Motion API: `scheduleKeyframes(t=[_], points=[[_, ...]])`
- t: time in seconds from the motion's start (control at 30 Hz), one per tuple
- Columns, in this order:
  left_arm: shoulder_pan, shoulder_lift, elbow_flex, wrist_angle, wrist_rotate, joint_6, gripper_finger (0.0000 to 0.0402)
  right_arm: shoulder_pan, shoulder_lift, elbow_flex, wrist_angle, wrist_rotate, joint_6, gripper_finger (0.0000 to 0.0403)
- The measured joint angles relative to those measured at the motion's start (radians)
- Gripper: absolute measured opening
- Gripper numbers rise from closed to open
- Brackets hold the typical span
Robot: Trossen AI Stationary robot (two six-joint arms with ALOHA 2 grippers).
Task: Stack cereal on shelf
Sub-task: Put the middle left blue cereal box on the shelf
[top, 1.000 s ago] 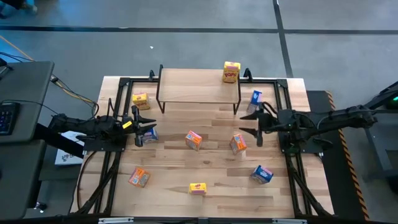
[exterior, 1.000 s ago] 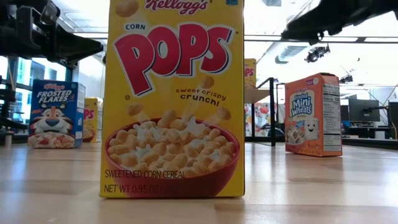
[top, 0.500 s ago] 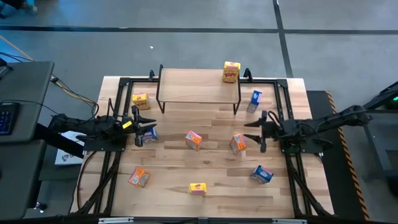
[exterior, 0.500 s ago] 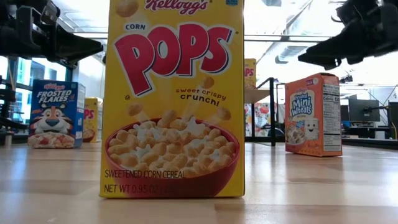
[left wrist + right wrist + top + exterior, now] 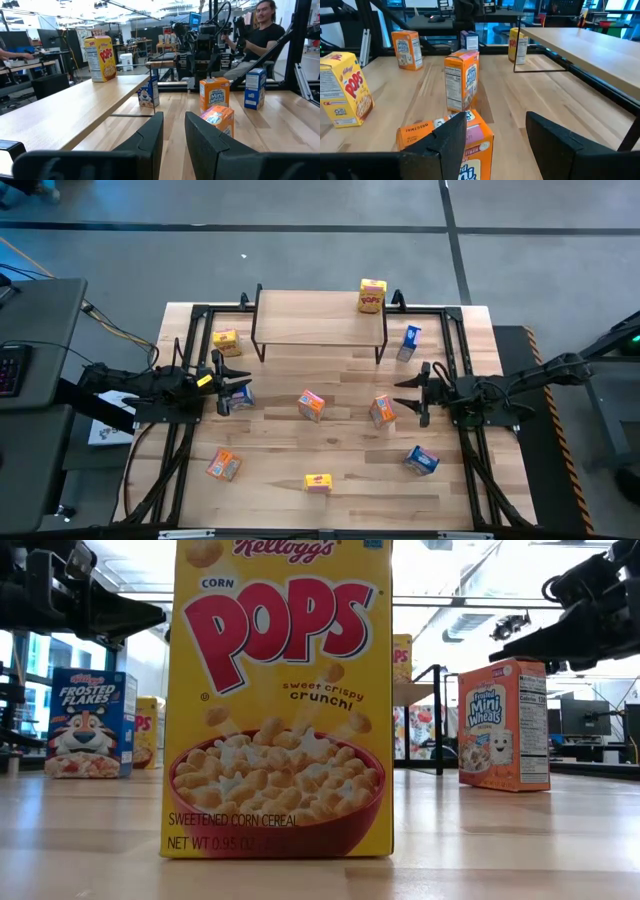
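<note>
Closest to the low camera, a yellow box [image 5: 279, 695] is standing upright on the desk [image 5: 500, 840], its front reading "Kellogg's Corn Pops, sweet crispy crunch". Behind it to one side a blue box [image 5: 88, 722] is showing "Frosted Flakes", and on the other an orange box [image 5: 502, 723] reads "Frosted Mini Wheats".

From above, the boxes are lying scattered over the desk: an orange one [image 5: 224, 466] and a blue one [image 5: 421, 460] near the front edge, another orange one [image 5: 312, 405] in the middle.

The right pincer [image 5: 409, 396] is reaching in level from the right side, its fingers spread wide, just beside an orange box [image 5: 382, 410]; in its wrist view that box [image 5: 455, 150] is sitting beyond the fingers, mostly behind the left one, not pinched. The left pincer [image 5: 236, 384] is stretched out level from the left, fingers parted by a narrow gap, holding nothing.

Farther back, a second yellow Pops box [image 5: 372, 295] is standing upright on the shelf [image 5: 310, 325] at its right end. A third yellow box [image 5: 226, 341] is sitting left of the shelf, another blue one [image 5: 410, 342] to its right.
</note>
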Motion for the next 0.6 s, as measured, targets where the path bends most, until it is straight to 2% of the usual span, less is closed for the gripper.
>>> scheduleKeyframes(t=[0.6], points=[[0.000, 0.000, 0.000, 0.000, 0.000, -0.001, 0.0072, 0.000, 0.000, 0.000, -0.043, -0.003, 0.094, 0.0197]])
